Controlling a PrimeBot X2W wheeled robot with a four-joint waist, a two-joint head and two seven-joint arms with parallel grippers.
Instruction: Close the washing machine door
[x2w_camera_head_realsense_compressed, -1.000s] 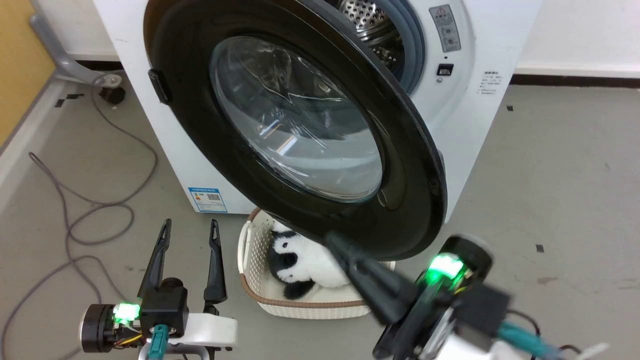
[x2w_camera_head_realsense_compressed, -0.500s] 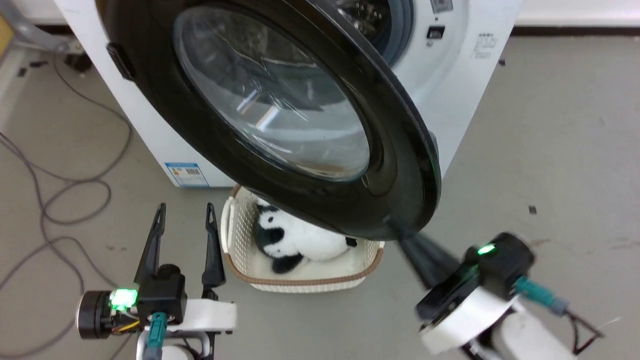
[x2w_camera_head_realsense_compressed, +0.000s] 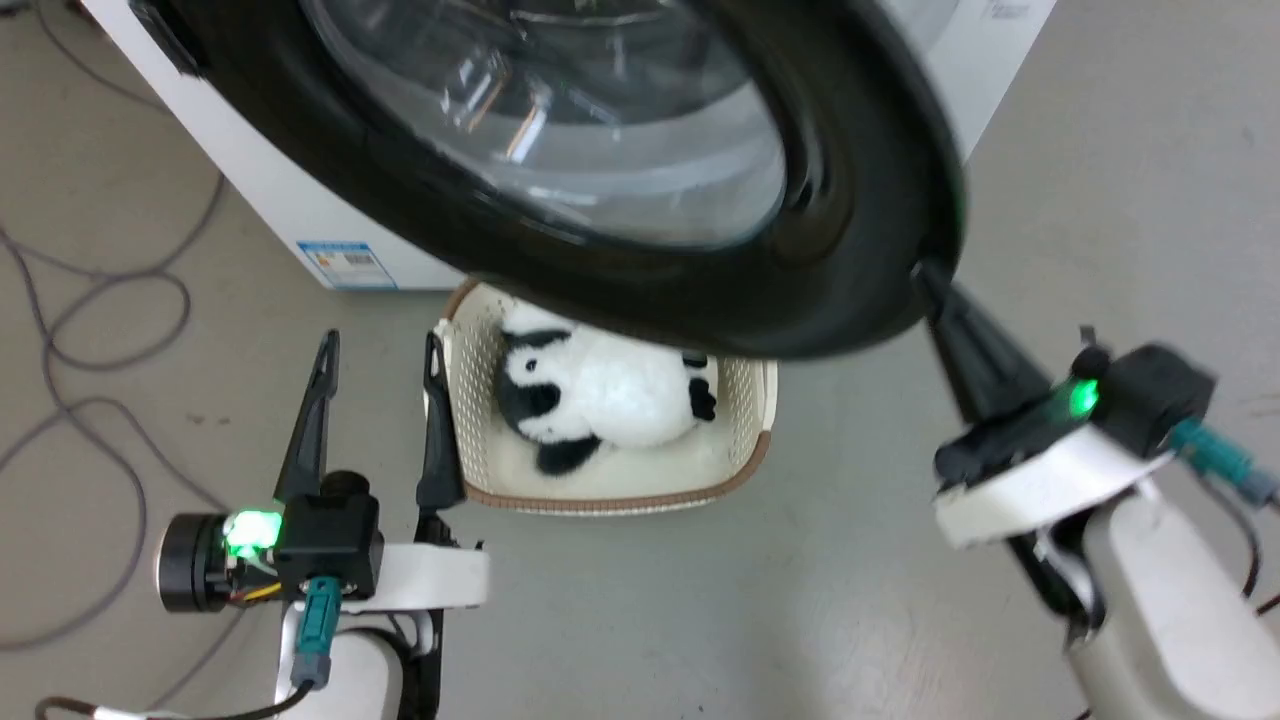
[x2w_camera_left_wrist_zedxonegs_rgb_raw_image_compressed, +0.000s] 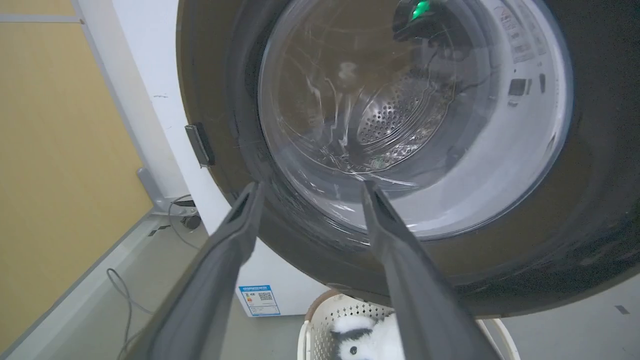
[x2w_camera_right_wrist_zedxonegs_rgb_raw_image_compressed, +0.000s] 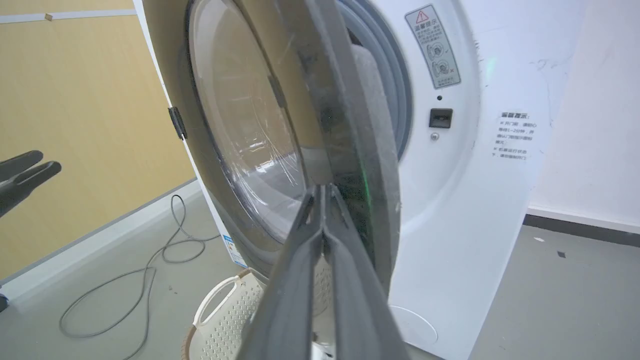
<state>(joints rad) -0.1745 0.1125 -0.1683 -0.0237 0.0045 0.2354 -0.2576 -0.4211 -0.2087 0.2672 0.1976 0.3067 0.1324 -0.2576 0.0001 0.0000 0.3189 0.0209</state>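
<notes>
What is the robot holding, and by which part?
Nothing. The left gripper is open; the right gripper, shut, just touches the washing machine door at its rim.

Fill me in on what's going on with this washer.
The robot is closing the washing machine door. Its right gripper, fingers shut together, has its tips at the door's outer edge. The door is ajar, with a gap between it and the washing machine. The left gripper is open and holds nothing, beside a basket with a panda plush inside.

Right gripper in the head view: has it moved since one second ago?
Yes. The right gripper went right, from over the cream woven basket to well beside it.
</notes>
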